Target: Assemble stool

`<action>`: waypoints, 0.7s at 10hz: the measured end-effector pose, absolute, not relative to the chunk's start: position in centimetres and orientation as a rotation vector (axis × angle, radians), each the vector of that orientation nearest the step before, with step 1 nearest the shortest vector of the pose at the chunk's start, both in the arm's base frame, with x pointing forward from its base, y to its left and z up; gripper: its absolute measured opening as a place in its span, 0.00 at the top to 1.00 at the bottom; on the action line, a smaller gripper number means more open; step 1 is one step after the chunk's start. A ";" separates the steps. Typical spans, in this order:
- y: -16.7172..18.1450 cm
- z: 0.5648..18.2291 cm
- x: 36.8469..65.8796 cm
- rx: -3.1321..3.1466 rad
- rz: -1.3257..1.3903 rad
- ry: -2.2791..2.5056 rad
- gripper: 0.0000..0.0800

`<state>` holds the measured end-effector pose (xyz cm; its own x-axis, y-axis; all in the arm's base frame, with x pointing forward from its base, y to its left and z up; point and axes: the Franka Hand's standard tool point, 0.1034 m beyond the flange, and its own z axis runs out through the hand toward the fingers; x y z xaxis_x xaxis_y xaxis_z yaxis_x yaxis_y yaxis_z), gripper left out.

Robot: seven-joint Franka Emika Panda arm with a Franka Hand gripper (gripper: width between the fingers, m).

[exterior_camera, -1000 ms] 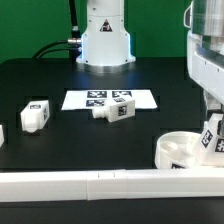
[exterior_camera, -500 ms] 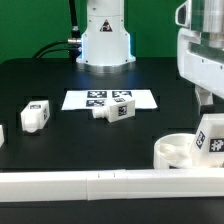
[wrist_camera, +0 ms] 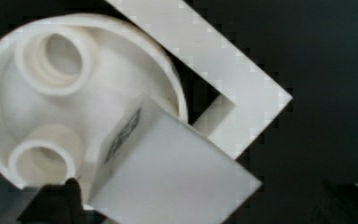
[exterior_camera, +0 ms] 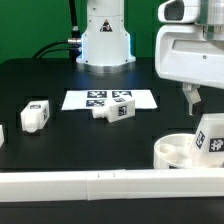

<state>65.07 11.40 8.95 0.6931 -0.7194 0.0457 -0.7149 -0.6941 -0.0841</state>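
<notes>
The round white stool seat [exterior_camera: 176,150] lies at the exterior view's right, against the rail. A tagged white leg [exterior_camera: 210,136] stands upright in one of its sockets. My gripper [exterior_camera: 205,105] is open and empty, hanging above that leg and apart from it; only one finger [exterior_camera: 190,100] shows. In the wrist view the seat [wrist_camera: 51,100] shows two open sockets, and the leg's top [wrist_camera: 179,165] lies between my spread fingers [wrist_camera: 51,203]. Loose legs lie at the left [exterior_camera: 35,114] and on the marker board's edge [exterior_camera: 116,108].
The long white rail [exterior_camera: 90,185] runs along the front and shows in the wrist view [wrist_camera: 229,70]. The marker board [exterior_camera: 92,98] lies mid-table before the robot base [exterior_camera: 105,40]. Another white part peeks in at the left edge [exterior_camera: 2,133].
My gripper has let go of the leg standing in the seat and turned. The leg stays upright in its socket.
</notes>
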 end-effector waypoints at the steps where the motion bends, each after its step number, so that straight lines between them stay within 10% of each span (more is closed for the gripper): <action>1: 11.5 9.0 65.1 -2.875 -0.121 1.109 0.19; 7: 10.7 9.2 65.0 -3.116 -0.188 0.031 0.19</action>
